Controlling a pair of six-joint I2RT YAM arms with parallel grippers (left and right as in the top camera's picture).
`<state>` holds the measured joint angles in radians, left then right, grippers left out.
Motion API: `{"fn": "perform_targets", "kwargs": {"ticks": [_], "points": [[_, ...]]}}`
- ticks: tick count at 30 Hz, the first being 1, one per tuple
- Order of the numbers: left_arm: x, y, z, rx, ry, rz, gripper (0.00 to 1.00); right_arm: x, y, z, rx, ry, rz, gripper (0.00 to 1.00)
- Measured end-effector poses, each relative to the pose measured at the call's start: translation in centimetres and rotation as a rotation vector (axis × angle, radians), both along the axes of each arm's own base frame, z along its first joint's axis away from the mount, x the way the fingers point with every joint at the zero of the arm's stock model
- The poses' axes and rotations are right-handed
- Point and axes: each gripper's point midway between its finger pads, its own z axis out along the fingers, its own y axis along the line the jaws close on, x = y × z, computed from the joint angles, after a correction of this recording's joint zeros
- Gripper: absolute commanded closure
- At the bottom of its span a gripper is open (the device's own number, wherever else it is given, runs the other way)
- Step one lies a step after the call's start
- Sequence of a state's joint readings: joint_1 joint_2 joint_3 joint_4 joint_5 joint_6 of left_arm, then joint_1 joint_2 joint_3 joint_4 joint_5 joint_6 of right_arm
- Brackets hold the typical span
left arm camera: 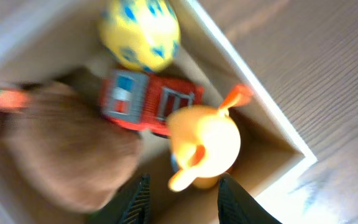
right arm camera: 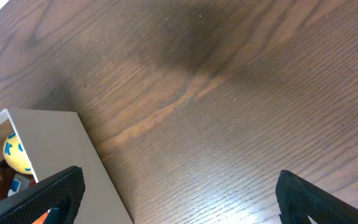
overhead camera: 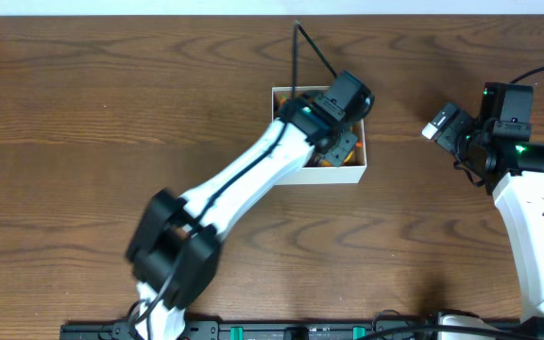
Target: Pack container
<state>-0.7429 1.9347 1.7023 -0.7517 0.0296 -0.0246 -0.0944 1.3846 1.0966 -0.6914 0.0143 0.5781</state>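
Note:
The container (overhead camera: 363, 168) is a square white box with a tan inside, at the table's back middle. My left gripper (left arm camera: 182, 198) is open right over it, with nothing between its fingers. In the left wrist view the container (left arm camera: 263, 99) holds a yellow ball with blue marks (left arm camera: 140, 32), a red toy truck (left arm camera: 143, 102), an orange toy with a rounded head (left arm camera: 204, 146) and a brown fuzzy toy (left arm camera: 67, 146). My right gripper (right arm camera: 179, 193) is open and empty over bare wood to the right of the container (right arm camera: 58, 140). It shows at the right in the overhead view (overhead camera: 439, 126).
The dark wooden table (overhead camera: 83, 123) spreads around the box. The left arm (overhead camera: 253, 170) crosses the table from the front edge to the box and covers most of it from above. A black cable (overhead camera: 312, 45) rises behind the box.

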Motion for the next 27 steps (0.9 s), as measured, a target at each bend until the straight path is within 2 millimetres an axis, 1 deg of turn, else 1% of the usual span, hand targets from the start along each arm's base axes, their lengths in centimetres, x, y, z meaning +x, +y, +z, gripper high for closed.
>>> {"fn": "perform_targets", "kwargs": {"ticks": [1, 2, 3, 4, 5, 6, 7, 8, 9, 12, 16, 18, 20, 21, 27], "points": [[0.0, 0.3, 1.3, -0.011, -0.024, 0.007, 0.63, 0.0, 0.0, 0.0, 0.0, 0.0, 0.0, 0.01], [0.1, 1.0, 3.0, -0.022, -0.057, 0.02, 0.63, 0.0, 0.0, 0.0, 0.0, 0.0, 0.0, 0.01], [0.1, 1.6, 4.2, -0.026, -0.077, 0.031, 0.62, 0.0, 0.0, 0.0, 0.0, 0.0, 0.0, 0.01], [0.1, 2.5, 5.5, -0.029, -0.098, 0.048, 0.34, 0.0, 0.0, 0.0, 0.0, 0.0, 0.0, 0.01], [0.1, 3.5, 6.7, -0.025, -0.119, 0.065, 0.27, 0.0, 0.0, 0.0, 0.0, 0.0, 0.0, 0.01], [0.1, 4.5, 7.5, -0.022, -0.13, 0.085, 0.22, 0.0, 0.0, 0.0, 0.0, 0.0, 0.0, 0.01], [0.1, 5.5, 8.2, -0.013, -0.135, 0.107, 0.15, 0.0, 0.0, 0.0, 0.0, 0.0, 0.0, 0.01], [0.1, 7.3, 8.9, 0.006, -0.142, 0.139, 0.06, 0.0, 0.0, 0.0, 0.0, 0.0, 0.0, 0.01], [0.1, 8.7, 9.3, 0.022, -0.142, 0.167, 0.02, 0.0, 0.0, 0.0, 0.0, 0.0, 0.0, 0.01], [0.5, 13.5, 9.8, 0.075, -0.121, 0.269, 0.02, 0.0, 0.0, 0.0, 0.0, 0.0, 0.0, 0.01], [1.0, 18.9, 9.3, 0.139, -0.072, 0.389, 0.02, 0.0, 0.0, 0.0, 0.0, 0.0, 0.0, 0.01], [1.0, 20.4, 9.1, 0.157, -0.056, 0.424, 0.02, 0.0, 0.0, 0.0, 0.0, 0.0, 0.0, 0.01], [0.8, 21.4, 8.8, 0.175, -0.038, 0.444, 0.02, 0.0, 0.0, 0.0, 0.0, 0.0, 0.0, 0.01], [0.6, 21.5, 8.7, 0.182, -0.03, 0.446, 0.02, 0.0, 0.0, 0.0, 0.0, 0.0, 0.0, 0.01], [0.3, 21.5, 8.6, 0.19, -0.019, 0.439, 0.02, 0.0, 0.0, 0.0, 0.0, 0.0, 0.0, 0.01]]}}
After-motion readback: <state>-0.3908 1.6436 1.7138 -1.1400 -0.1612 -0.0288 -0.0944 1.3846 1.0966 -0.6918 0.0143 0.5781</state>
